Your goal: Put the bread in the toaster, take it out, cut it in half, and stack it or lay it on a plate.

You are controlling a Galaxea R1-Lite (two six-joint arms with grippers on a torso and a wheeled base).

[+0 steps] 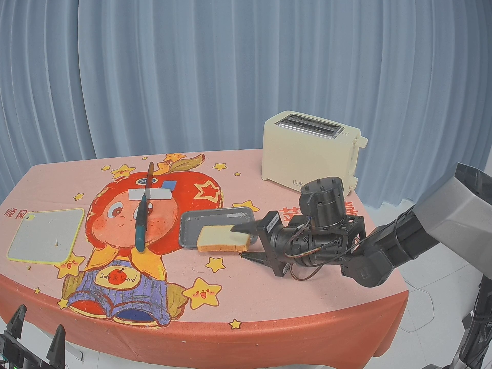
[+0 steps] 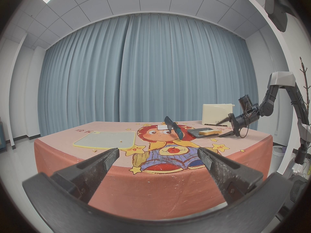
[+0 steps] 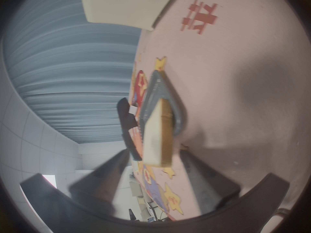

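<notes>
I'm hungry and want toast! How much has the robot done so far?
Nothing looks finished yet. The bread lies pale on the grey tray, and the toaster slots look empty. In hand: the right hand is open at the slice's end, not gripping. Left to do: toasting, cutting with the knife, then laying it out.

1. The bread (image 1: 223,238) is one pale slice with a brown crust. It lies flat on the tray's near right part and overhangs its near edge.
2. The cream toaster (image 1: 307,149) stands upright at the tabletop's (image 1: 287,293) far right, with two slots on top.
3. The grey tray (image 1: 205,219) sits mid-tabletop.
4. The teal-handled knife (image 1: 143,208) lies left of the tray, blade pointing far.
5. The pale, yellow-rimmed cutting board (image 1: 46,234) lies flat at far left.
</notes>
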